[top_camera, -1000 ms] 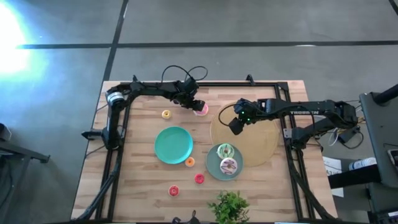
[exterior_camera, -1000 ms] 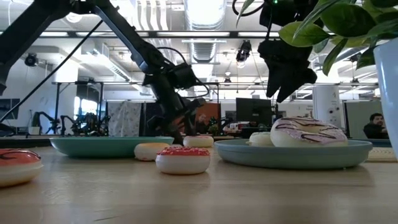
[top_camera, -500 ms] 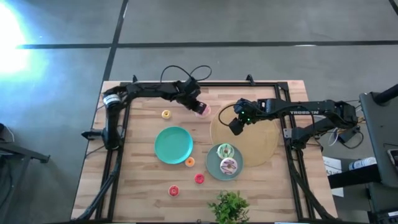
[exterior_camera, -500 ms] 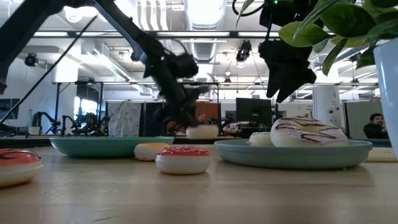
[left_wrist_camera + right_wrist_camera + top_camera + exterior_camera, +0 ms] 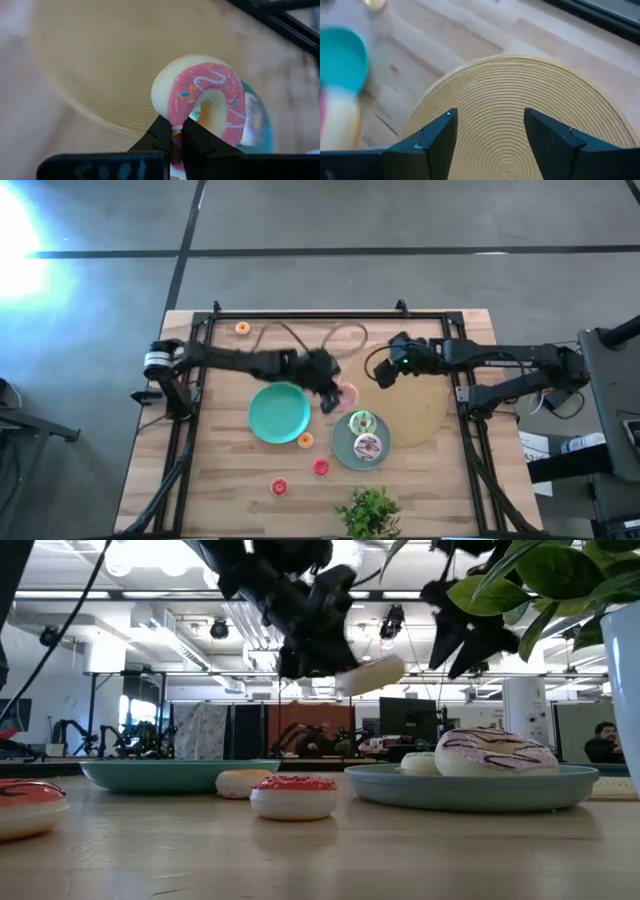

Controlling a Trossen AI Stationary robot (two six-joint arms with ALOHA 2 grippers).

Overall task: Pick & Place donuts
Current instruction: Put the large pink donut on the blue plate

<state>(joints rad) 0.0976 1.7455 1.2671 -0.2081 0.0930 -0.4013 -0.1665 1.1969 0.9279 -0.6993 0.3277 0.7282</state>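
Note:
My left gripper is shut on the pink iced donut, carried in the air between the teal plate and the tan woven mat. In the low view the pink donut hangs high above the table. A green donut and a white-purple donut lie on the grey-green plate. Small donuts rest on the wood: orange, red, red. My right gripper hovers open above the mat's far left part. My left gripper pinches the pink donut's ring at its rim between the two fingers, one on the outer side, one in the hole. The fingers come from the table's left, slanting down. The donut is lifted clear and stands tilted beyond the fingertips.
A small orange donut lies near the far edge. A potted plant stands at the near edge. A black frame runs along the table's sides. My left arm stretches across the table's far left part.
My left gripper has lifted the pink donut off the wood near the far edge and carried it up and toward the near right, to beside the grey-green plate. The arm has swung along, uncovering the small orange donut near the far edge.

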